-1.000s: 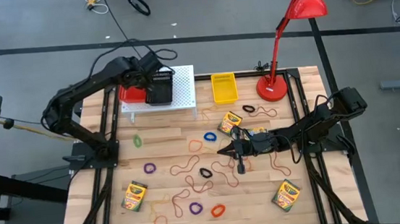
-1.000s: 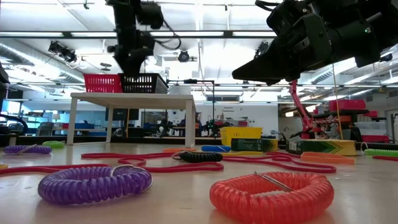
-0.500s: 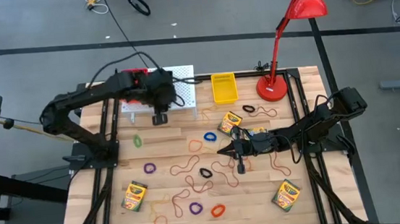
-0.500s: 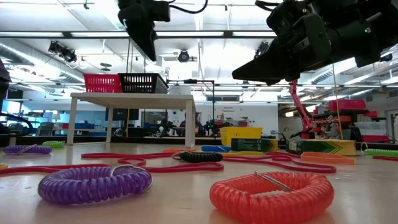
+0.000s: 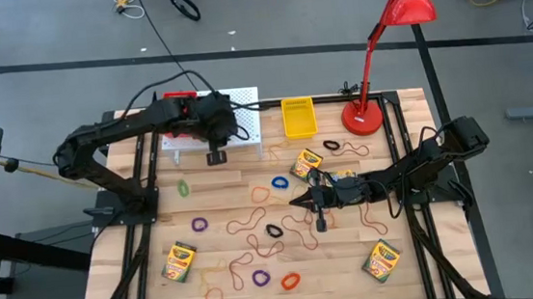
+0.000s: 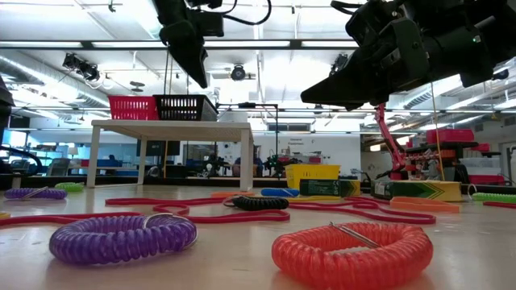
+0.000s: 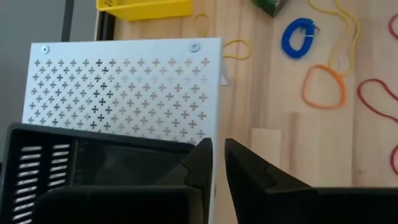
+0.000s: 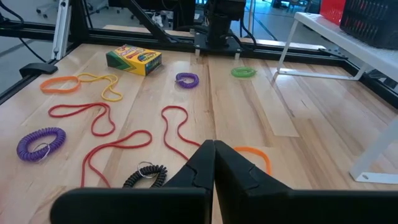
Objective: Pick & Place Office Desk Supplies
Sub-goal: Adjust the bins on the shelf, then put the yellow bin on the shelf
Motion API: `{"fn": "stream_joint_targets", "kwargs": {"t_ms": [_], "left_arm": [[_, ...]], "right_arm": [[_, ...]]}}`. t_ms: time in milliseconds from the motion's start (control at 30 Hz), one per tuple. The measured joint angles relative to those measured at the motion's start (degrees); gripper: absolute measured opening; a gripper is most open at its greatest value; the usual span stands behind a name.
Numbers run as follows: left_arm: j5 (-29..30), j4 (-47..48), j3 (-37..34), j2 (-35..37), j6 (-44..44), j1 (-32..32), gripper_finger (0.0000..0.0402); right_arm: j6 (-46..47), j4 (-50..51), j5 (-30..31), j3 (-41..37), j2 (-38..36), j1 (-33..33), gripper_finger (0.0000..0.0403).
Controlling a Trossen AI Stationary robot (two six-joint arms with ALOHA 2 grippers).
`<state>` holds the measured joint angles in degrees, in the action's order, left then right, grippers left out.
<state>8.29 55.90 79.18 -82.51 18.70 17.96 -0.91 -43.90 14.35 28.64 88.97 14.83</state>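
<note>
Crayon boxes lie flat on the wooden table (image 5: 156, 217) at the near left (image 5: 179, 261), near right (image 5: 383, 260) and middle (image 5: 305, 164). Red rubber bands (image 5: 253, 218) and small loops, purple (image 5: 200, 224), blue (image 5: 279, 182), green (image 5: 184, 188) and black (image 5: 274, 231), lie scattered between them. My left gripper (image 5: 215, 157) hangs slightly open over the near edge of the white stand (image 7: 124, 87), beside the black basket (image 7: 93, 162), with nothing between its fingers. My right gripper (image 5: 295, 202) hovers shut above the table's middle, over an orange loop (image 8: 255, 155).
A red basket (image 5: 177, 99) stands next to the black one on the stand. A yellow tray (image 5: 299, 118) and a tall red lamp (image 5: 365, 117) stand at the far edge. More loops (image 5: 290, 281) and an orange band (image 5: 213, 294) lie near the front edge.
My left gripper has swung away from above the black basket toward the table's near edge and has rolled about its own axis; it now hangs over the stand's near edge. My right arm has kept still.
</note>
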Motion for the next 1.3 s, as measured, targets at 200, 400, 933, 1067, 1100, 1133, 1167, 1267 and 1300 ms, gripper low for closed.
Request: {"fn": "stream_joint_targets", "kwargs": {"t_ms": [200,400,933,1067,1100,1133,1167,1267,1300], "left_arm": [[-0.7,0.2,0.0,-1.5,0.3,-0.3,0.0048],[-0.9,-2.6,0.0,-2.2,2.0,-0.7,0.0048],[2.4,-2.0,0.0,-2.2,3.3,4.3,0.0048],[2.4,-2.7,0.0,-2.2,3.4,5.1,0.0048],[2.4,-3.4,0.0,-2.2,3.4,5.0,0.0048],[2.4,-3.8,0.0,-1.9,3.4,5.0,0.0048],[2.4,-4.2,0.0,-1.7,3.4,4.9,0.0048],[2.0,-4.8,0.0,-0.5,2.4,3.8,0.0048],[1.4,-4.9,-0.1,-0.1,1.6,3.2,0.0047]], "right_arm": [[0.0,0.0,0.0,0.0,0.0,0.0,0.0011],[0.0,0.0,0.0,0.0,0.0,0.0,0.0011],[0.0,0.0,0.0,0.0,0.0,0.0,0.0011],[0.0,0.0,0.0,0.0,0.0,0.0,0.0011],[0.0,0.0,0.0,0.0,0.0,0.0,0.0011],[0.0,0.0,0.0,0.0,0.0,0.0,0.0011],[0.0,0.0,0.0,0.0,0.0,0.0,0.0011],[0.1,0.3,0.0,0.0,0.0,0.0,0.0011],[0.4,0.4,0.0,0.0,0.0,0.0,0.0011]]}}
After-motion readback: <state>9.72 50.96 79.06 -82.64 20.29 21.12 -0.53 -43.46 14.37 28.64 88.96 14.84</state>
